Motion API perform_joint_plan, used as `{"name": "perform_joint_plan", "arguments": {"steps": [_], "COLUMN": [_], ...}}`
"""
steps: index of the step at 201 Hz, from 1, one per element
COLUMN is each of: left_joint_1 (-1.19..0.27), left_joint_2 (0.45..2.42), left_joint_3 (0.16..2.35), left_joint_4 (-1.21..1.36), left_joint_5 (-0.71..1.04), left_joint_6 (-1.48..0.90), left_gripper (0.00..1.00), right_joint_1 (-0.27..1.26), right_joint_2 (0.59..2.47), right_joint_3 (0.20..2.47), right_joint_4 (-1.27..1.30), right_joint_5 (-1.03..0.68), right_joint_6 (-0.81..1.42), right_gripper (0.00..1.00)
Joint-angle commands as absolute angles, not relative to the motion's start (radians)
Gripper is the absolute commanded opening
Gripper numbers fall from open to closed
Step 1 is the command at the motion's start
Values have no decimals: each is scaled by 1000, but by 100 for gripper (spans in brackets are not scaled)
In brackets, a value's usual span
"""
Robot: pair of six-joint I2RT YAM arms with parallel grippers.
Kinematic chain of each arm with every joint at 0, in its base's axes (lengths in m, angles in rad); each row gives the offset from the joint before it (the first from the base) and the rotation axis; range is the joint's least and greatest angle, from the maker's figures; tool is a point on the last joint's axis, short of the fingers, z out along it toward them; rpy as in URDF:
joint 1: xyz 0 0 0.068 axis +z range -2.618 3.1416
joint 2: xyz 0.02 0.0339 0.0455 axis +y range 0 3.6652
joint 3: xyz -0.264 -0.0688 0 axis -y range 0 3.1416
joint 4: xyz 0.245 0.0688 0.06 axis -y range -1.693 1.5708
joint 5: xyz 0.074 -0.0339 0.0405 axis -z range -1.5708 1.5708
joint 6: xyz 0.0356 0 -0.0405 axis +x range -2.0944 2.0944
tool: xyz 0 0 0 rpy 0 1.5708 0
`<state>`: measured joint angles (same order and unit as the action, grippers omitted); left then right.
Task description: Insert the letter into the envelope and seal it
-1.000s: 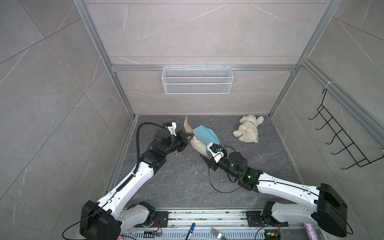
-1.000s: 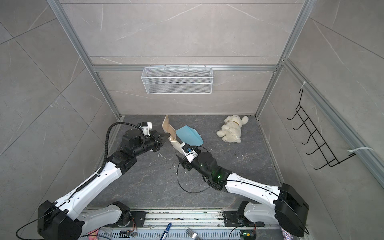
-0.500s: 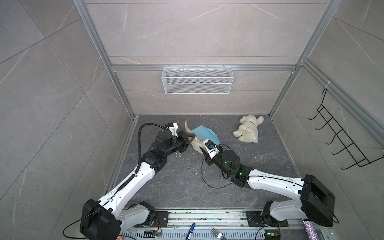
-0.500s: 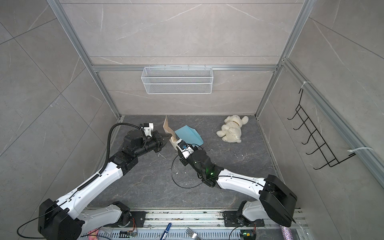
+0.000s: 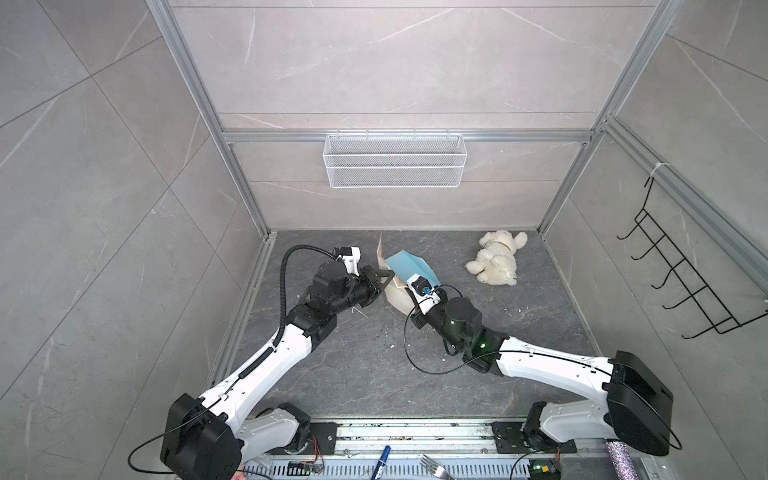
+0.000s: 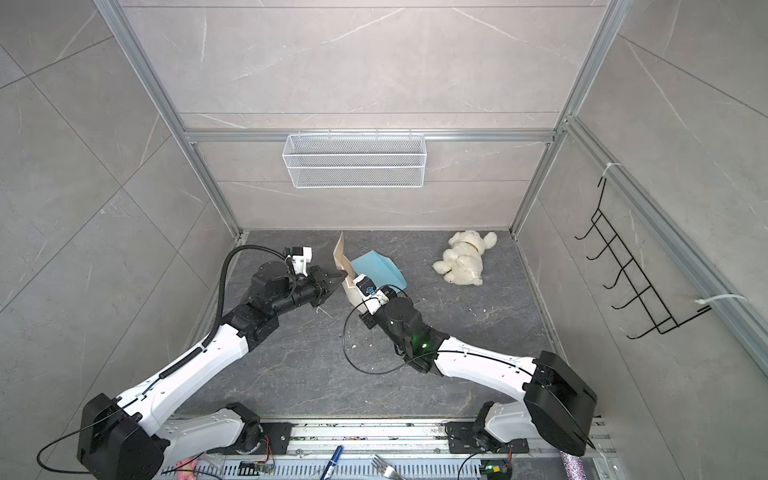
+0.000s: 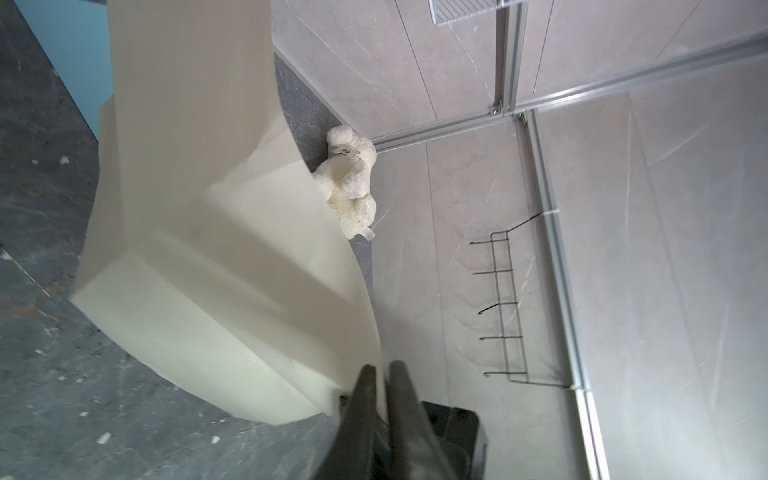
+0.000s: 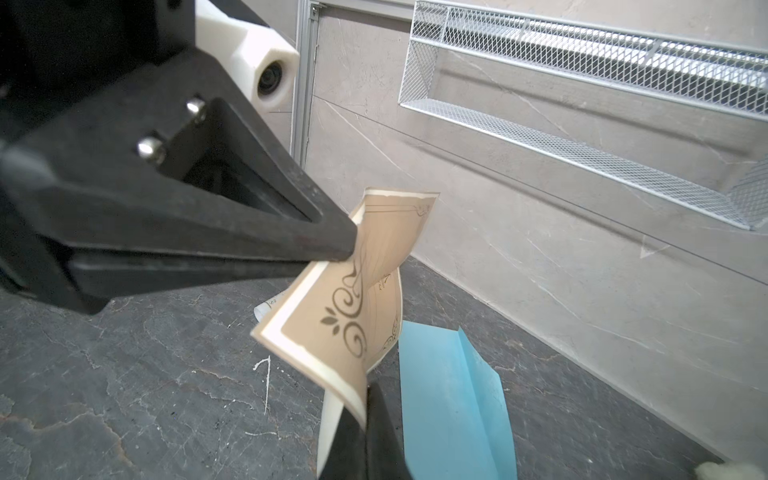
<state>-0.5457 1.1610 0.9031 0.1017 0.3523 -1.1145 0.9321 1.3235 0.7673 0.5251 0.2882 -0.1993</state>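
Behind the letter (image 7: 199,208), most of the envelope (image 7: 81,50) is in view.

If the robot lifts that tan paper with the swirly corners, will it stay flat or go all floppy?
Probably floppy: the letter curls and buckles between the left hand and right hand. It looks light, since small pinches at its edges seem enough to hold it up. It may crease easily; sharp bends show in it now.
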Motion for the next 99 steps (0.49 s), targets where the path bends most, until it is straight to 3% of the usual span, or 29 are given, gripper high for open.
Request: {"name": "perform_joint_plan", "arguments": {"steps": [1, 24, 52, 64, 99], "left_joint_1": [-550, -550, -550, -550, -550], "left_joint_2": [1127, 1047, 925, 879, 790], "left_joint_3": [964, 958, 921, 897, 802], "left_joint_4": [44, -34, -65, -76, -26], "left_joint_5": [374, 334, 393, 433, 539], "left_joint_6": [-854, -649, -441, -377, -245], "left_gripper": [32, 70, 94, 100, 100], "right_joint_1": [930, 910, 862, 835, 810], "right_joint_2": [1230, 1143, 1014, 968, 888], "right_joint_3": [778, 772, 768, 781, 803], "right_joint_4": [447, 335, 184, 111, -30], "right_joint_5": [275, 245, 135, 66, -79], "right_joint_6": [-193, -183, -133, -105, -79], "right_gripper": [0, 0, 0, 0, 0]}}
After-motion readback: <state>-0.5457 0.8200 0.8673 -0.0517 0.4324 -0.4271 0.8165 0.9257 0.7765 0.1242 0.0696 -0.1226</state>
